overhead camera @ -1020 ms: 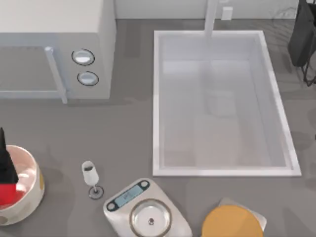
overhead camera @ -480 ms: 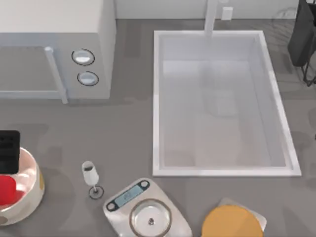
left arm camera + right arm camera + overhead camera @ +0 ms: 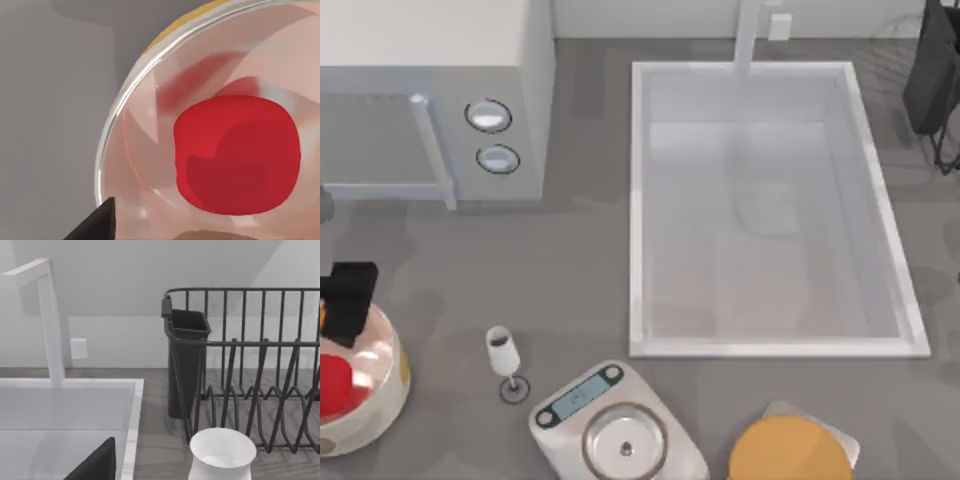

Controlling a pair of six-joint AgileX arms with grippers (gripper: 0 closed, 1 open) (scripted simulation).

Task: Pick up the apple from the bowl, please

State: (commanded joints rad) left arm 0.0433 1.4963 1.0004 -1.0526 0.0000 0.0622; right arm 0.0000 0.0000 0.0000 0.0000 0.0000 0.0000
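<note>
My left gripper (image 3: 347,300) hangs above the far rim of the bowl (image 3: 380,405) at the table's near left, its opening unreadable, lined up to drop onto the apple (image 3: 237,155) inside.

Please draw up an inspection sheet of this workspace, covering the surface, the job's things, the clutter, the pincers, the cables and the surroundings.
Surface: grey countertop with a sunken sink.
Job's things: apple lies inside the bowl at the top view's left edge.
Clutter: wine glass, scale, orange disc.
Pincers: left pincer above the bowl's far rim, not touching the apple; right arm parked near the dish rack.
Cables: nothing seen.
Surroundings: microwave, faucet, white cup.
</note>
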